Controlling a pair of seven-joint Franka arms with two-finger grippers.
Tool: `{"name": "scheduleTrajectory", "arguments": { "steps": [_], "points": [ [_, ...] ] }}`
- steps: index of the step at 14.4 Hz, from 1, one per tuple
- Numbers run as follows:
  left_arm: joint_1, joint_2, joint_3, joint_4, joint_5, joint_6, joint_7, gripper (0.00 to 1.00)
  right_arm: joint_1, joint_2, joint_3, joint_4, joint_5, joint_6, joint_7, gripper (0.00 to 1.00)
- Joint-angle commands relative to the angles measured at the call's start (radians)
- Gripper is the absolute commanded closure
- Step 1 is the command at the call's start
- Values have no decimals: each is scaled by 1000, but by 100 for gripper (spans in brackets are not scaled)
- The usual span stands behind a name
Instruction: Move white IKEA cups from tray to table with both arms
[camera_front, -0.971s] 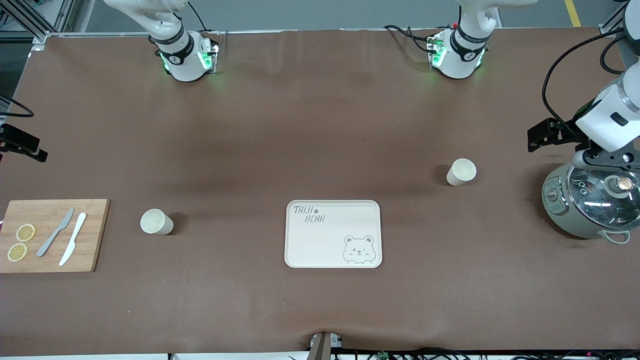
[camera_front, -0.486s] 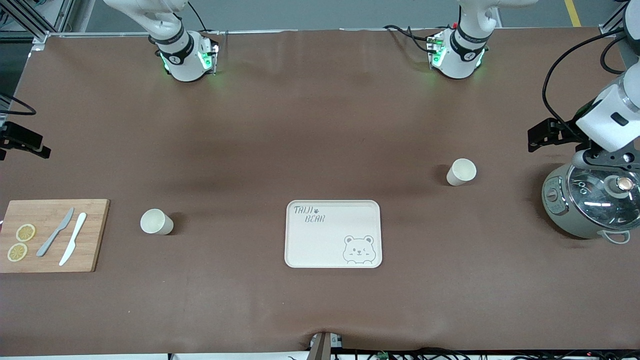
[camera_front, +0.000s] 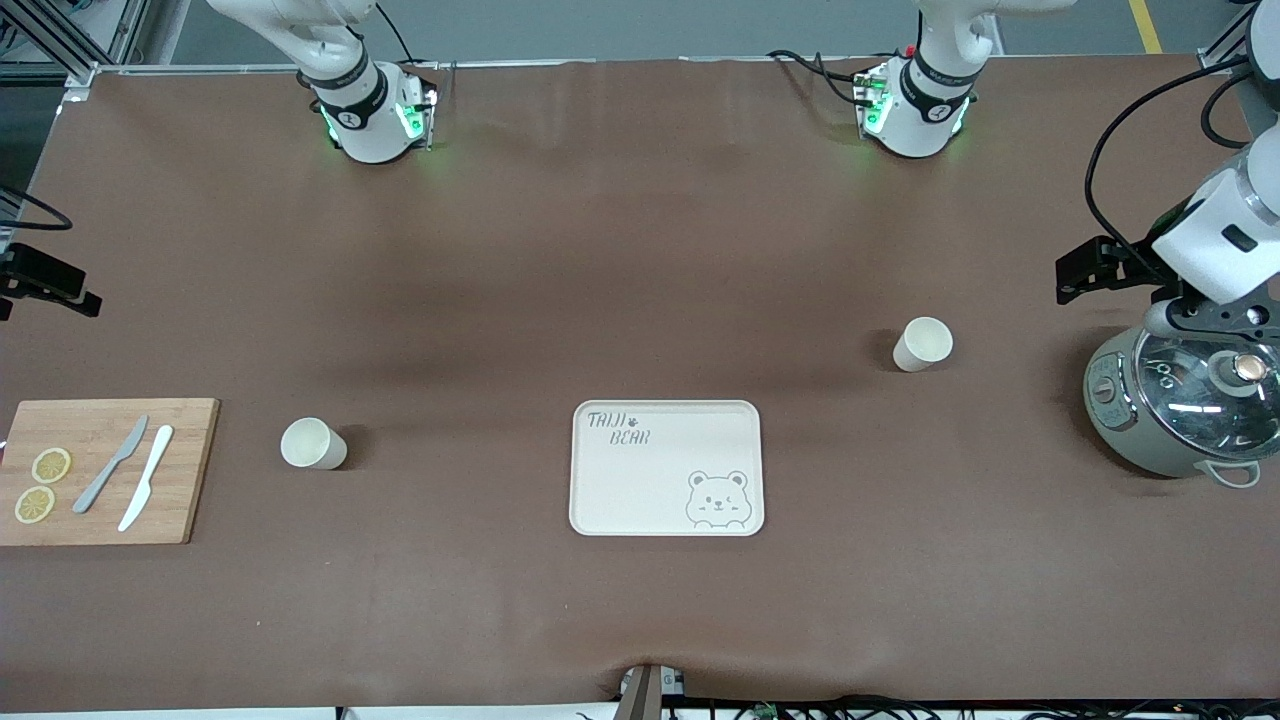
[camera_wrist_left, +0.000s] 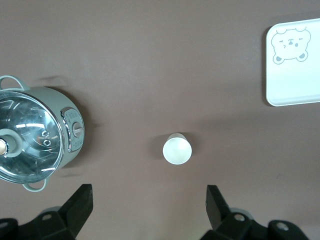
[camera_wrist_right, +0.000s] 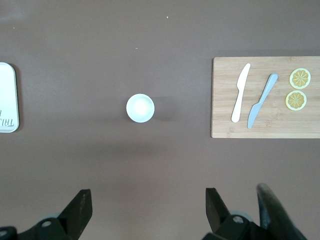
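Two white cups stand upright on the brown table. One cup (camera_front: 313, 443) is toward the right arm's end, the other cup (camera_front: 922, 343) toward the left arm's end, farther from the front camera. The bear-print tray (camera_front: 650, 485) lies between them, empty. My left gripper (camera_wrist_left: 149, 195) is open and empty, high over the table beside its cup (camera_wrist_left: 177, 149); its hand (camera_front: 1205, 320) shows above the pot. My right gripper (camera_wrist_right: 147, 200) is open and empty, high over the table beside its cup (camera_wrist_right: 140, 108); in the front view only its black wrist part (camera_front: 45, 285) shows.
A wooden cutting board (camera_front: 190, 470) at the right arm's end carries a grey knife (camera_front: 110, 465), a white knife (camera_front: 146, 477) and two lemon slices (camera_front: 50, 465). A grey-green pot with a glass lid (camera_front: 1180, 410) stands at the left arm's end.
The right arm's black wrist part has shifted slightly at the edge of the front view. The left arm, cups and tray have not moved.
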Motion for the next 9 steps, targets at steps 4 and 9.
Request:
{"name": "scheduleTrajectory", "arguments": {
  "steps": [4, 9],
  "points": [
    [0, -10, 3, 6, 12, -15, 5, 0, -2, -1, 4, 1, -1, -10, 19, 0],
    [0, -13, 2, 8, 12, -15, 3, 0, -2, 0, 4, -5, -1, -10, 19, 0]
  ]
}}
